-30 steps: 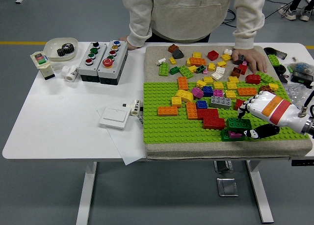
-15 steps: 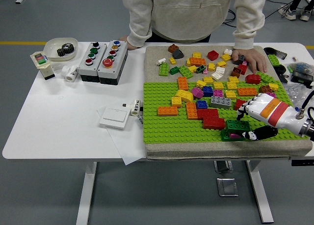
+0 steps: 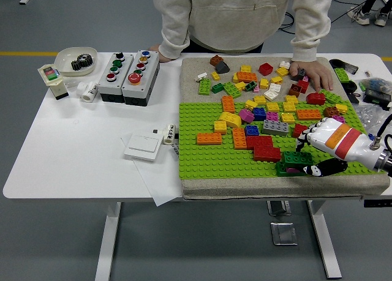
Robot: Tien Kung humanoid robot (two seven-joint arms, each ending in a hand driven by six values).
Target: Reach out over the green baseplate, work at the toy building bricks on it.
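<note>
The green baseplate (image 3: 202, 155) lies on a grey mat, with many loose bricks across its far half. Near its front right corner sits a dark green brick (image 3: 293, 158) on a small stack with a magenta piece (image 3: 294, 169). My right hand (image 3: 309, 155), white with an orange band, comes in from the right. Its fingers (image 3: 301, 140) curl over the brick's top and the black thumb (image 3: 323, 168) presses against its right side. A red brick (image 3: 264, 152) stands just left of the stack. The left arm is out of view.
A person stands at the far side, one hand (image 3: 312, 74) resting on the mat among loose bricks. Left of the mat are a white switch plate (image 3: 144, 147), two button boxes (image 3: 128, 76) and a bowl (image 3: 76, 59). Clutter lies at the right edge (image 3: 373, 91).
My right hand has shifted slightly left and farther over the dark green brick, fingers still curled over it. The person's hand has stayed still.
</note>
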